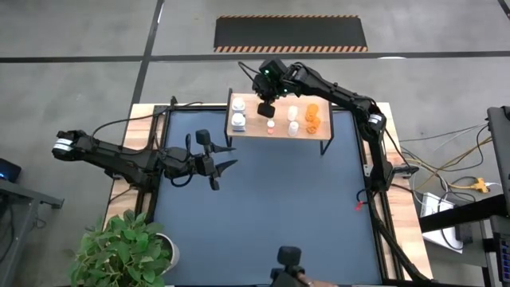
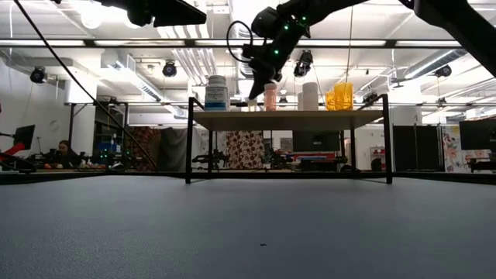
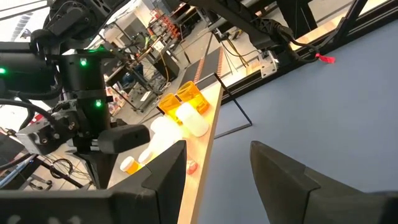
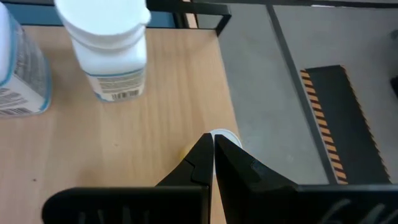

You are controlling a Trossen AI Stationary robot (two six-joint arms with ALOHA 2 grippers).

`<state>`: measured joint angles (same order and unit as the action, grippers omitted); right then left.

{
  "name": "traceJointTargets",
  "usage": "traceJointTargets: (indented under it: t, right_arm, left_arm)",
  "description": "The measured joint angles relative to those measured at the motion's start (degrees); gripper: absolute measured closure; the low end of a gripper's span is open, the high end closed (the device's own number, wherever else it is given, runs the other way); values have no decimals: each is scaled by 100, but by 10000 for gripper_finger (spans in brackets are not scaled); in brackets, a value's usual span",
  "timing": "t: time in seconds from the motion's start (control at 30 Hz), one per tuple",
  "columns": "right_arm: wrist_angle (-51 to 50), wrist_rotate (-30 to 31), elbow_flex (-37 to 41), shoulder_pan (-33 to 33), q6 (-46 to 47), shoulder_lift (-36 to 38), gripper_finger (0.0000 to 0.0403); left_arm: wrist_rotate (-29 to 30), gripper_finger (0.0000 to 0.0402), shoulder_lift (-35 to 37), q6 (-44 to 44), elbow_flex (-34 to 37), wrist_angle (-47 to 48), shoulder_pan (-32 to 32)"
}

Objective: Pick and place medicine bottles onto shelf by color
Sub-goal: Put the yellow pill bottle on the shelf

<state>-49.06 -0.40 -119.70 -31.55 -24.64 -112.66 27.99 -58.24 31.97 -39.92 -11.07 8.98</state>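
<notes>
Medicine bottles stand upright on the shelf (image 1: 255, 131): two large white bottles (image 1: 237, 112) at its left end, small white ones (image 1: 293, 118) in the middle, orange bottles (image 1: 312, 117) toward the right. The right gripper (image 1: 266, 108) hovers over the shelf between the large white bottles and the small ones, fingers pressed together, holding nothing that can be seen. A white cap (image 4: 225, 136) peeks out just beyond its fingertips. The left gripper (image 1: 215, 163) waits partly open and empty above the blue mat (image 1: 263, 215), well apart from the shelf.
</notes>
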Motion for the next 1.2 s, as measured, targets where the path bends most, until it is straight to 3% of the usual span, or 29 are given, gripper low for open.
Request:
traceJointTargets:
  t: [1.2]
  right_arm:
    - [-466, 515, -4, -114, 127, 13, 394]
  left_arm:
    - [-2, 240, 0, 0, 9, 4, -1]
